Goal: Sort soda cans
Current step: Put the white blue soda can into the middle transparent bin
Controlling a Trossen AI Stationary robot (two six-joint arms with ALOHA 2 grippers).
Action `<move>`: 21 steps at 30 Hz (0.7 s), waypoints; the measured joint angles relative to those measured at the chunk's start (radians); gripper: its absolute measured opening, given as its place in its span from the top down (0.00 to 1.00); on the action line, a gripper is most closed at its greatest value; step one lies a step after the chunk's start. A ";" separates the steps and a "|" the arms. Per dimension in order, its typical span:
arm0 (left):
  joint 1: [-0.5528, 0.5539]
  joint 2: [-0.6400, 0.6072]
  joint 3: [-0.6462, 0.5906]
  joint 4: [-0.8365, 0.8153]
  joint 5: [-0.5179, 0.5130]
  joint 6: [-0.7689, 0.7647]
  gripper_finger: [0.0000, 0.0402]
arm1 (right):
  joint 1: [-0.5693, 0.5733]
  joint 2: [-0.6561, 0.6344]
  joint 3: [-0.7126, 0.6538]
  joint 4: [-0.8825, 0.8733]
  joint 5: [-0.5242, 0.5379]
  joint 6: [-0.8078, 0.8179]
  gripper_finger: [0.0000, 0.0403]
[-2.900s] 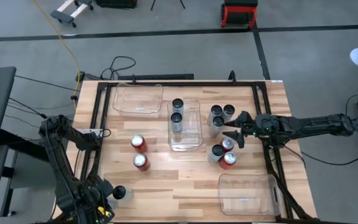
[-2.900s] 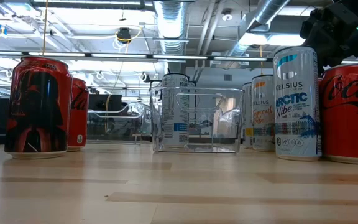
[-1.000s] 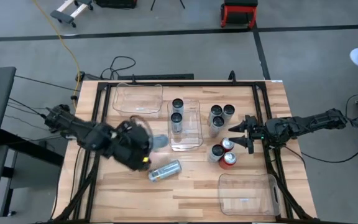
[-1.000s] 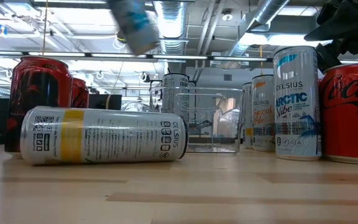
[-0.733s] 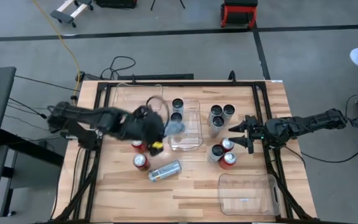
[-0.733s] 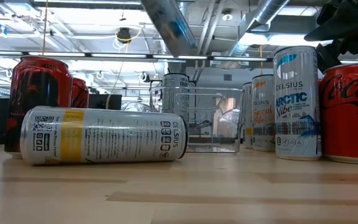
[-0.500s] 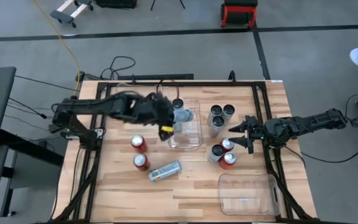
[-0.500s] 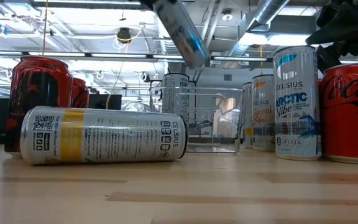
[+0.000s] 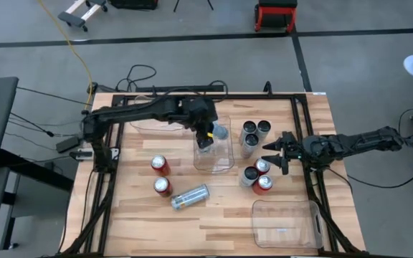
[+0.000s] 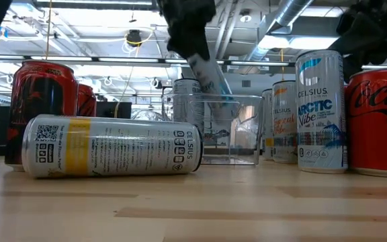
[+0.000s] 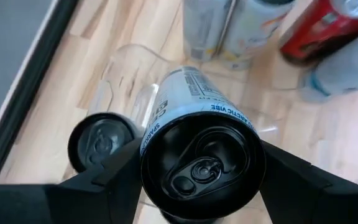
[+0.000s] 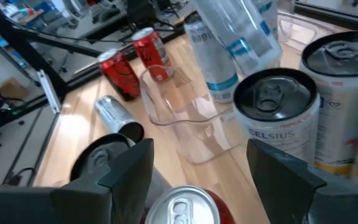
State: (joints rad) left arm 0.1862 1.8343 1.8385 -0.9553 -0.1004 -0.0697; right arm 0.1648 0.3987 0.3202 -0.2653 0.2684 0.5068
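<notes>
We count four red cans [image 9: 160, 165], three clear bins [image 9: 287, 223]; left gripper [image 9: 208, 136] jaws hold a silver can [image 9: 219, 132], right gripper [image 9: 273, 153] jaws spread wide.

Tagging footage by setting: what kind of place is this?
Likely an industrial lab or workshop: exposed ducts and strip lights overhead, a bare concrete floor with trailing cables, and a wooden bench in a black frame.

An industrial lab or workshop: bare ceiling ducts [image 10: 187, 17], a concrete floor [image 9: 192, 64] with loose cables [image 9: 138, 75], and a framed wooden counter [image 9: 221, 215].
</notes>
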 joint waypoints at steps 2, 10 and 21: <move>0.010 0.025 0.000 -0.002 0.015 0.020 0.36 | -0.006 0.009 0.000 0.000 0.000 0.000 0.30; 0.015 0.129 0.137 -0.112 0.044 0.112 0.36 | -0.032 0.034 0.000 0.018 -0.001 -0.007 0.30; 0.020 0.248 0.315 -0.228 0.037 0.215 0.27 | -0.050 0.034 0.000 0.016 -0.004 -0.010 0.30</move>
State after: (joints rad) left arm 0.2060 2.0819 2.1533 -1.1833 -0.0635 0.1448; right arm 0.1146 0.4328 0.3202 -0.2497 0.2644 0.4966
